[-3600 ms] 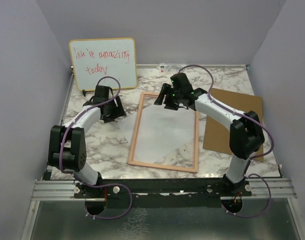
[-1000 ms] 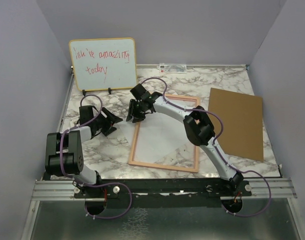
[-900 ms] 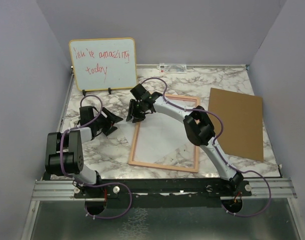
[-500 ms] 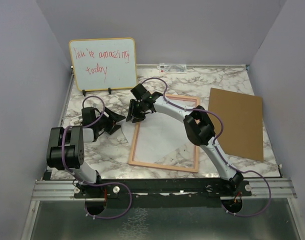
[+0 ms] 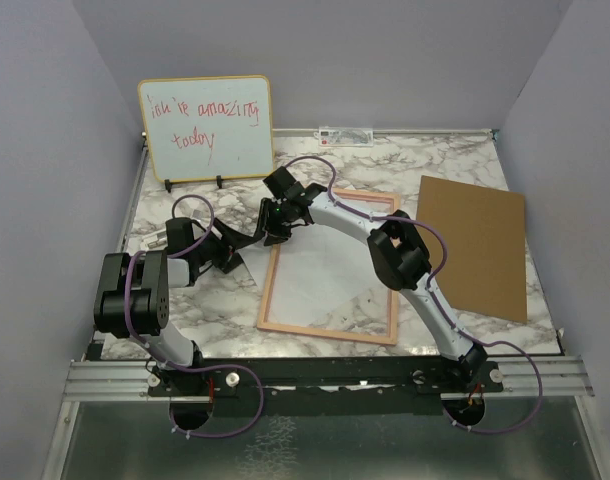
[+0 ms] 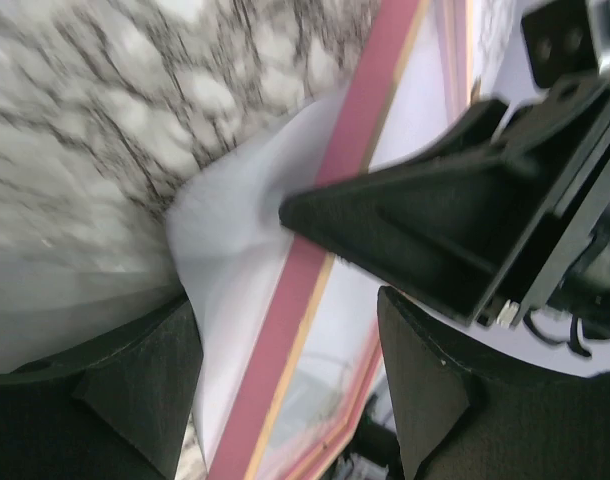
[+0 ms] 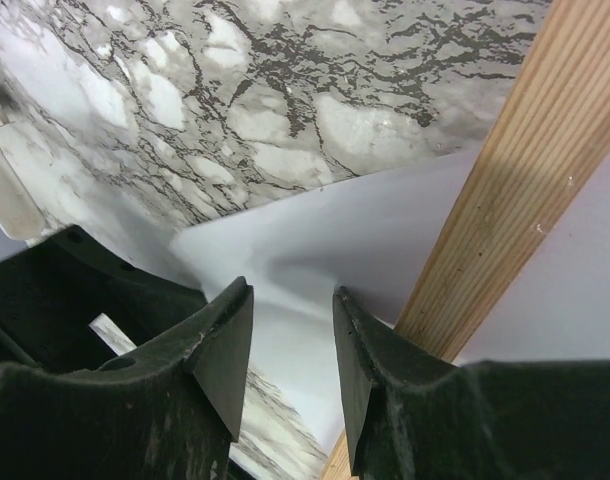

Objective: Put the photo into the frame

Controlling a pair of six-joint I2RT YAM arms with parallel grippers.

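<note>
The frame (image 5: 328, 334) lies flat mid-table, a thin light-wood border. The photo (image 5: 320, 265) rests in it white side up, skewed, one corner poking out from under the left rail onto the marble. My left gripper (image 5: 247, 240) is low at that corner; in the left wrist view its open jaws (image 6: 285, 305) straddle the white photo (image 6: 235, 250) and the pink frame rail (image 6: 305, 270). My right gripper (image 5: 275, 230) hangs over the frame's upper left. In its wrist view it (image 7: 290, 290) stands open, tips down on the photo (image 7: 315, 250) beside the frame rail (image 7: 505, 210).
A yellow-edged whiteboard (image 5: 205, 128) with red writing stands at the back left. A brown backing board (image 5: 473, 245) lies right of the frame. The two grippers are close together; the left gripper's body (image 7: 85, 270) shows in the right wrist view. Walls close three sides.
My left gripper has slid right to the photo's protruding corner at the frame's left rail. The right gripper, earlier over the frame's top, has moved left and down to the upper left corner.
</note>
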